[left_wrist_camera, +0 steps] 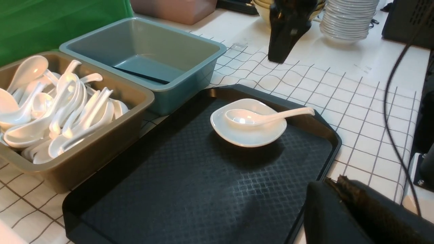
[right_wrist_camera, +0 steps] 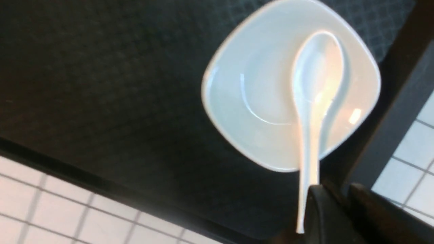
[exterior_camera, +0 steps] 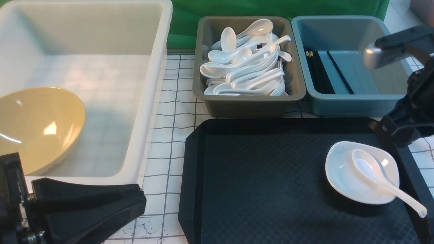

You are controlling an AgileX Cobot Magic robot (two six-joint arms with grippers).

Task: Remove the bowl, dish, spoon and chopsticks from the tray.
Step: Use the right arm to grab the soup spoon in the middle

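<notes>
The black tray holds the small white dish near its right end. The white spoon lies in the dish, its handle sticking out over the rim toward me. My right gripper hovers by the end of that handle, its fingers a narrow gap apart with nothing between them. The yellow bowl leans tilted inside the white tub. Black chopsticks lie in the blue-grey bin. My left gripper is shut and empty, high at the front left beside the tray.
A grey bin heaped with white spoons stands behind the tray, next to the blue-grey bin. In the left wrist view, stacked white plates and a dark cable are off to the tray's right.
</notes>
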